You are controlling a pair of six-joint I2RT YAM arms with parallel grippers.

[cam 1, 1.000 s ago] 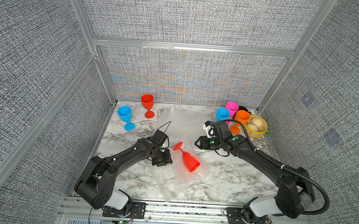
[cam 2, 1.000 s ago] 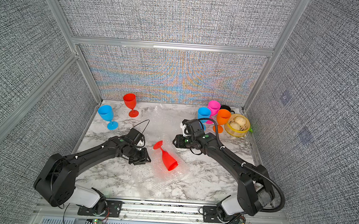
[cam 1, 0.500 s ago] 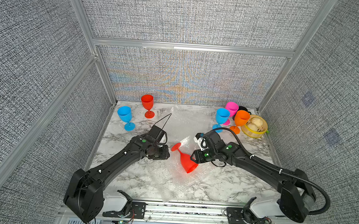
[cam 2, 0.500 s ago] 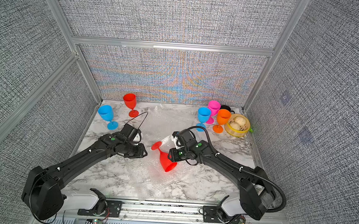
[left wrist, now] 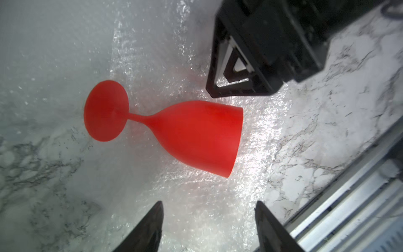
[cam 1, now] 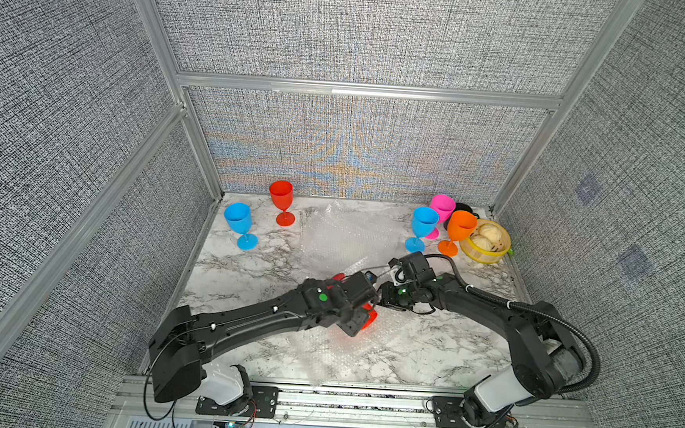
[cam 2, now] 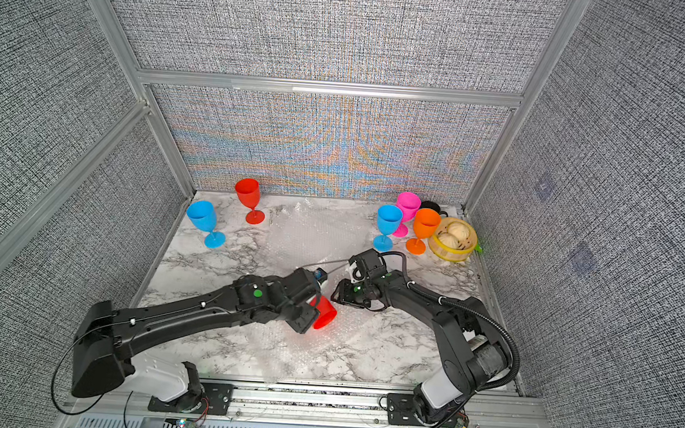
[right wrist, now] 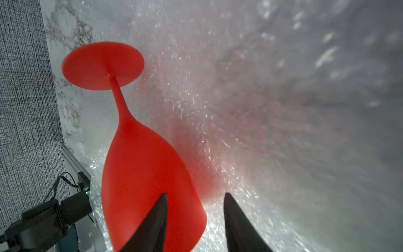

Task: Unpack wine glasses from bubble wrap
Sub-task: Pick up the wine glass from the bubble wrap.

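Lying red goblet [left wrist: 185, 135]: on its side on top of the near bubble wrap, mid-table. The foot points far and slightly left, the mouth near-right. It is bare on the side that shows. In both top views it is largely hidden under the left arm [cam 1: 244, 323], with only part of the bowl [cam 2: 325, 314] showing.
Left gripper [left wrist: 208, 203]: over the lying goblet's near side, jaws spread wide, nothing between them. Both fingers are apart from the goblet.
Right gripper [right wrist: 196, 195]: just right of the bowl, low over the wrap, jaws part-way apart. One finger [right wrist: 152, 224] crosses in front of the bowl's rim; contact cannot be told.
Near bubble wrap [cam 1: 340, 357]: a crinkled clear sheet, spread from under the goblet to the table's near edge.
Far bubble wrap [cam 1: 347, 239]: a loose sheet, far centre. Whether it joins the near sheet cannot be told.
Upright red goblet [cam 1: 281, 195]: far left, by the back wall.
Left blue goblet [cam 1: 238, 219]: upright, near and left of the upright red one.
Right blue goblet [cam 1: 425, 224]: upright, far right.
Pink goblet [cam 1: 442, 207]: upright, just behind the right blue one.
Orange goblet [cam 1: 461, 226]: upright, between the right blue goblet and the steamer.
Black mug [cam 1: 461, 208]: behind the orange goblet, mostly hidden.
Steamer [cam 1: 485, 257]: yellow-rimmed, far-right corner, holding buns [cam 1: 488, 232].
Table [cam 1: 239, 274]: white marble top.
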